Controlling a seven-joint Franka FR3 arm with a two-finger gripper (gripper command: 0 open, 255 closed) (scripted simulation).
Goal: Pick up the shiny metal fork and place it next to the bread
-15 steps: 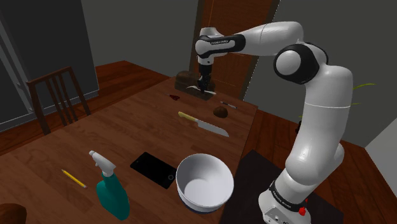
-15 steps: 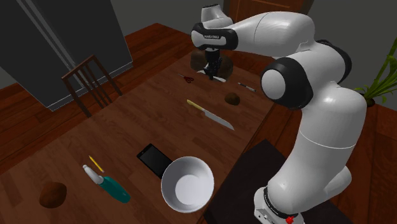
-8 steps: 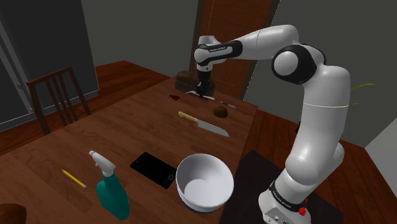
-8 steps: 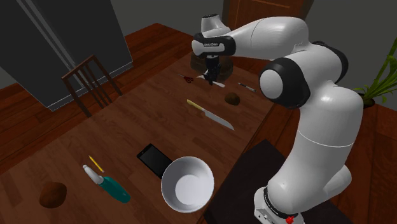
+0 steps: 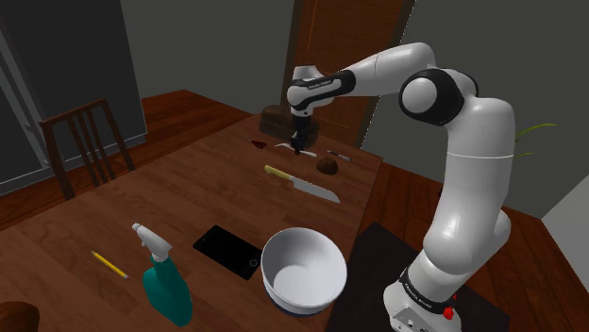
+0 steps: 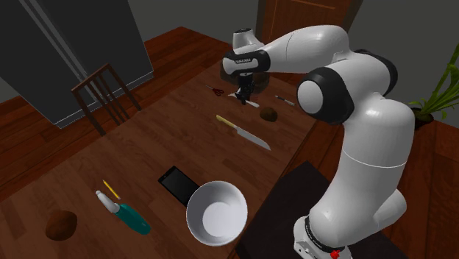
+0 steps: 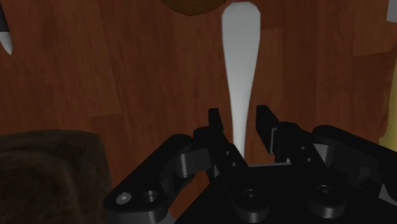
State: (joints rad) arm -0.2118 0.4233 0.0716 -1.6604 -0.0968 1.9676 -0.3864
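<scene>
- Chair [image 5: 83,141]: wooden, standing off the bench [image 5: 170,193] at the shoulder view's left.
- Pencil [image 5: 110,265]: yellow, flat on the wood near the front edge.
- Spray bottle [image 5: 166,286]: teal body, white head, just right of the pencil.
- Black slab [image 5: 227,251]: thin and flat, between the bottle and the bowl.
- Bread [image 5: 275,119]: dark brown loaf at the bench's far end.
- Fork [image 7: 240,57]: silver-grey, lying flat on the wood near the bread, with its handle running in between my fingers.
- Pincer [image 7: 239,118]: mine, released and low over the bench. One finger stands on each side of the fork's handle, and a strip of wood shows in each gap.
- Knife [image 5: 302,185]: yellow handle, pale blade, between the fork and the bowl.
- Bowl [image 5: 304,247]: white, near the front right corner.
- Brown lump [image 5: 328,166]: small and rounded, just behind the knife.
</scene>
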